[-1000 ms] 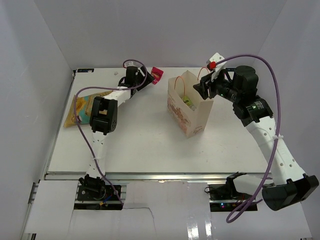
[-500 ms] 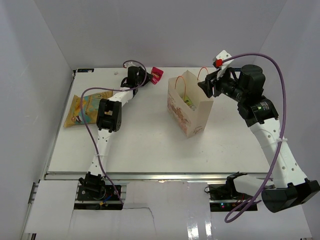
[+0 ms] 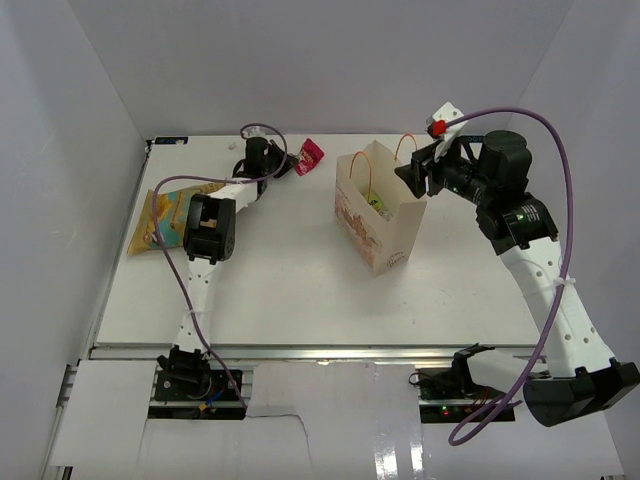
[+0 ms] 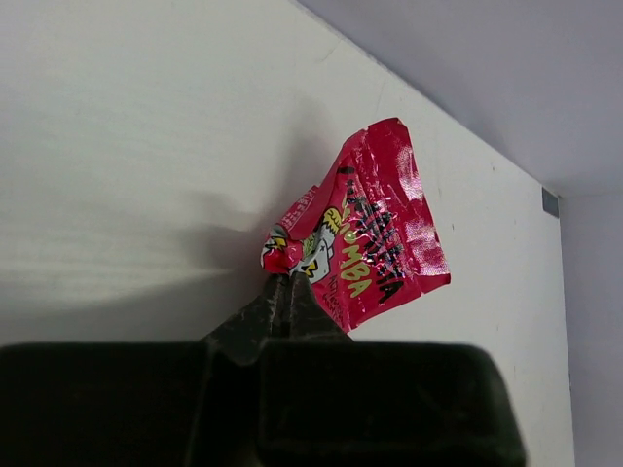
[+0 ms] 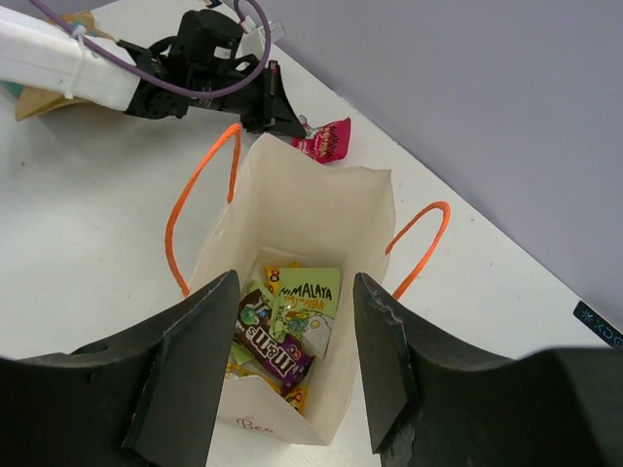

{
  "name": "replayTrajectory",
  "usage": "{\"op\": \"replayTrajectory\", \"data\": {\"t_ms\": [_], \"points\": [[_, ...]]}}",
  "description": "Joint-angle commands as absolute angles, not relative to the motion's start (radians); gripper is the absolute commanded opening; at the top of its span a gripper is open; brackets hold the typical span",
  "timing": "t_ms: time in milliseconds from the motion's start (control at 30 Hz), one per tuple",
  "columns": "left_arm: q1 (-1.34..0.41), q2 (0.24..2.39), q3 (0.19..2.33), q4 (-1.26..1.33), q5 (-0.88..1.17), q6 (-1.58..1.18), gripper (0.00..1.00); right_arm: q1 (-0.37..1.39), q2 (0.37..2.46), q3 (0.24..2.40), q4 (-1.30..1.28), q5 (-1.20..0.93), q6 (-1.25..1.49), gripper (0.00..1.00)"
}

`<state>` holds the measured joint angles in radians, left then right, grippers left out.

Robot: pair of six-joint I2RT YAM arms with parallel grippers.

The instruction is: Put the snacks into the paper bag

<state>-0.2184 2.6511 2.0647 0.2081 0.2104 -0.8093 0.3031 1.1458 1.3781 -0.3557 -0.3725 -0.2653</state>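
Left fingers: closed tight on the lower corner of a crinkled magenta-pink foil snack packet with yellow and black print. The packet sits at the far side of the white worktop, to the left of the bag and apart from it. Whether it rests on the worktop or hangs just above it cannot be told.

Right fingers: spread wide, holding nothing, positioned over the open mouth of the upright beige paper bag.

The bag stands right of the worktop's centre. It has two orange cord handles, one raised at each long side, and a reddish printed pattern on its outer face in the overhead view. Inside, at the bottom, lies a loose pile of small wrapped packets:
- a light green flat packet on top;
- a dark brown packet with white lettering just beside it;
- yellow wrappers showing at the edges.

A larger yellow-tan pouch lies flat near the left edge of the worktop, well apart from the bag and partly hidden by the left arm.
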Motion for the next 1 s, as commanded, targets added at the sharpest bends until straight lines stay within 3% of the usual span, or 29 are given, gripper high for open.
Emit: {"op": "replayTrajectory", "data": {"t_ms": [0, 267, 467, 667, 967], "points": [[-0.193, 2.369, 1.918, 0.282, 0.287, -0.716, 0.00, 0.298, 1.108, 1.370, -0.311, -0.425, -0.252, 0.57], [-0.190, 1.805, 1.288, 0.437, 0.307, -0.626, 0.00, 0.299, 1.124, 1.396, -0.268, -0.541, -0.187, 0.59], [-0.198, 1.350, 0.929, 0.463, 0.330, -0.618, 0.00, 0.337, 1.198, 1.469, -0.278, -0.679, -0.060, 0.62], [-0.233, 1.042, 0.784, 0.456, 0.407, -0.718, 0.00, 0.405, 1.273, 1.539, -0.210, -0.744, 0.113, 0.65], [-0.394, 0.894, 0.742, 0.377, 0.310, -0.762, 0.00, 0.529, 1.315, 1.516, -0.138, -0.746, 0.221, 0.66]]}}
